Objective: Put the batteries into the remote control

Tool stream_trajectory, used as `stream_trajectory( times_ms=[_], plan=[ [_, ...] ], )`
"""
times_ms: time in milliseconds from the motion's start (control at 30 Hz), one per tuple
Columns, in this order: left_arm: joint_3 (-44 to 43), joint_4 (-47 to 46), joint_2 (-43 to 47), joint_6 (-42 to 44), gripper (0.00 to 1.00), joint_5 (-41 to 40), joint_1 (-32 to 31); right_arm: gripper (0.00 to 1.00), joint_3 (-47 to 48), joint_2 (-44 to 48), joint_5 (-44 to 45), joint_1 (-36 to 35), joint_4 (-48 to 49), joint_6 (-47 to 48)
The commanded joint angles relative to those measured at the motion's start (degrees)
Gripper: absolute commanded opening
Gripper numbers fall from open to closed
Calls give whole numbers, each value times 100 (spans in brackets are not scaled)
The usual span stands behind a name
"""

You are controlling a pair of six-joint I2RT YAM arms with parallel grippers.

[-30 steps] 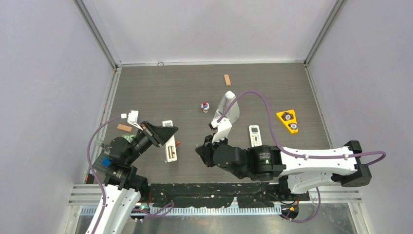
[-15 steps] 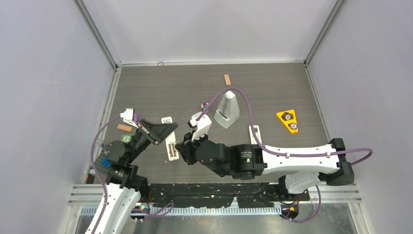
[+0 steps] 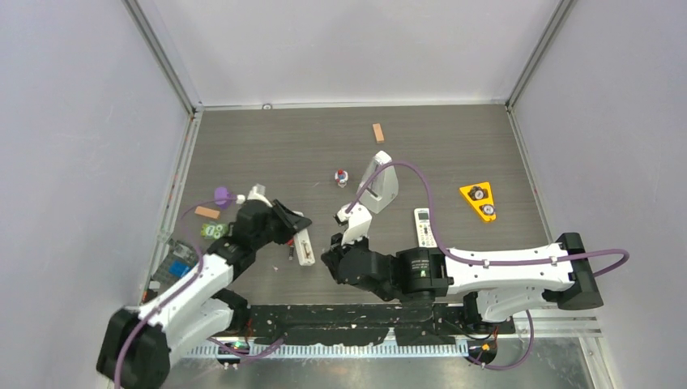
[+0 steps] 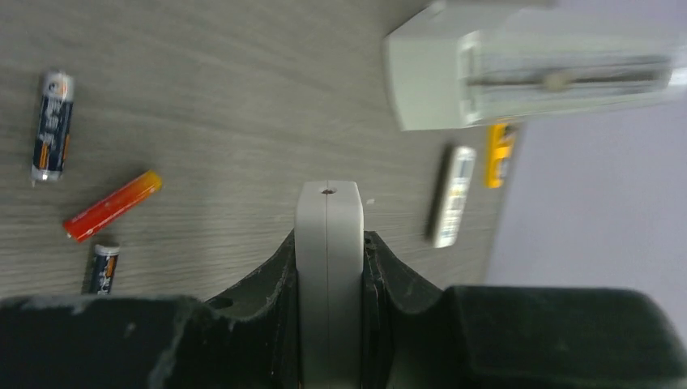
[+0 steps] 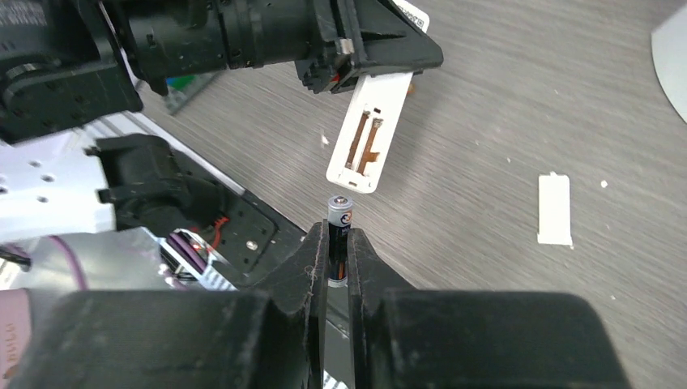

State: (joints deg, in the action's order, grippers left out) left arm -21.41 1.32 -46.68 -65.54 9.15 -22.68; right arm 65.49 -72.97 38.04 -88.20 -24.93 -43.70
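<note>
The remote control (image 5: 369, 134) is held over the tabletop (image 3: 454, 146) near its near edge, left of the middle. Its open battery bay faces the right arm, and the left gripper (image 4: 328, 247) is clenched on its far end. The right gripper (image 5: 338, 243) grasps one upright battery (image 5: 339, 212) just short of the remote's free end, not touching it. Three loose batteries (image 4: 51, 126) lie on the wood beside the left gripper, the small white cover (image 5: 554, 209) lies flat to the right, and the grey metronome (image 3: 379, 182) and a shorter white remote (image 3: 424, 227) stand farther off.
</note>
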Motion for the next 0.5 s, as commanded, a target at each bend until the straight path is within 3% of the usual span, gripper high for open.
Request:
stream_trajectory(
  times_ms=[0, 167, 333, 467],
  plan=[
    [-984, 386, -1238, 110, 0, -1588, -869, 10, -90, 142, 358, 22, -581, -751],
    [-1996, 1309, -2682, 100, 3, -2154, -1290, 10, -214, 241, 489, 60, -1182, -1228],
    [-2818, 2306, -3613, 221, 13, -2873, -1760, 10, -456, 453, 494, 134, -1260, -1391],
    [-3141, 2610, -4260, 318, 14, -3068, -1918, 10, -609, 654, 491, 189, -1340, -1495]
  ],
)
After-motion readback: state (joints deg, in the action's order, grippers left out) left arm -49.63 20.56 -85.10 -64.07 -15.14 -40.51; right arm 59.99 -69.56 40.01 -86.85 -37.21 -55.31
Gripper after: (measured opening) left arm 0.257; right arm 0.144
